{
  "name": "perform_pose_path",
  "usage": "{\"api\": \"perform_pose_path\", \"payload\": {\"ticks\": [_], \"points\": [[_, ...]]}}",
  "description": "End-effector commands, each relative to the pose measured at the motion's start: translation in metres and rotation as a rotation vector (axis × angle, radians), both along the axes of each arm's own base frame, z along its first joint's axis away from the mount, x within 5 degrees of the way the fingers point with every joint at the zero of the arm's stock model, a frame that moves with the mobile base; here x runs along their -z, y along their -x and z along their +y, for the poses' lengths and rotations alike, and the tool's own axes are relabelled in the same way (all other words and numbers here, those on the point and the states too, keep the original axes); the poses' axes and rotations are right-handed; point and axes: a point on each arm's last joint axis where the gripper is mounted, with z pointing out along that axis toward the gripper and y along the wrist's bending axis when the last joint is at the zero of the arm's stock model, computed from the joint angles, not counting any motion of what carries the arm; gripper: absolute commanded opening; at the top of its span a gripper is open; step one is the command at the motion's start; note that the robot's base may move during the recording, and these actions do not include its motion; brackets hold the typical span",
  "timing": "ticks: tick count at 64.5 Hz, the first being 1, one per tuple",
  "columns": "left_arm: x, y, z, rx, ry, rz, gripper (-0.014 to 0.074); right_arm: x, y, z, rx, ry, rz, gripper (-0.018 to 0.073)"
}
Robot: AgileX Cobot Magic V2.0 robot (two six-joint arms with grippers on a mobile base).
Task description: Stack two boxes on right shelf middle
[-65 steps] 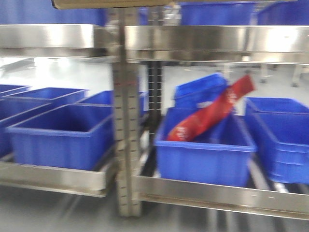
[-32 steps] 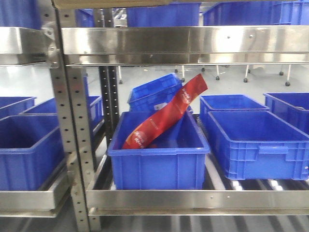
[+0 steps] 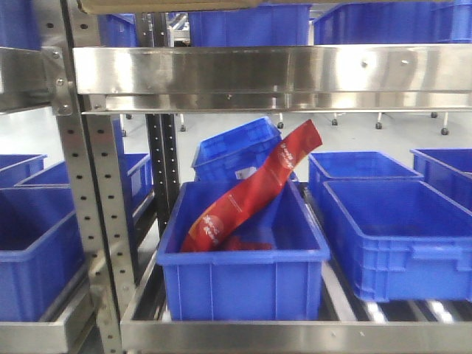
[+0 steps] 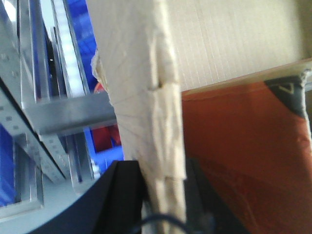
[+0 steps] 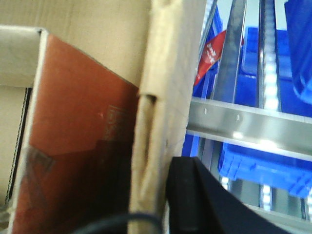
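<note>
The left jaws and right jaws each clenched a wall of the box (image 4: 219, 44), seen at twelve o'clock above the shelf (image 3: 258, 70) lip. It needed carrying level, clearing that lip before sliding in.

The front camera looks level and straight into the rack from close by. The steel shelf (image 3: 265, 70) crosses the upper frame, and a blue bin (image 3: 243, 273) with a red packet (image 3: 254, 188) sits at centre.

Both wrist cameras are pressed right up against the box (image 4: 234, 44), looking along its cardboard wall. The left wrist view has the rack down its left side. The right wrist view has the rack on its right.

All three views share the steel shelf and the red packet, which shows at the upper right in the right wrist view.
</note>
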Motion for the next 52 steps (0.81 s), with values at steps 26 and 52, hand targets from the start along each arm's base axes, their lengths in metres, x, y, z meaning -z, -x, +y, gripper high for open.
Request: {"api": "perform_pose_path", "payload": {"ticks": [26, 52], "points": [[-0.0124, 0.0079, 0.0007, 0.021, 0.04, -0.062, -0.0111, -0.0073, -0.0008, -0.0039, 0.025, 0.011, -0.068, -0.0155], [-0.0124, 0.0079, 0.0007, 0.021, 0.04, -0.062, -0.0111, -0.0073, -0.0008, -0.0039, 0.025, 0.011, -0.068, -0.0155]]}}
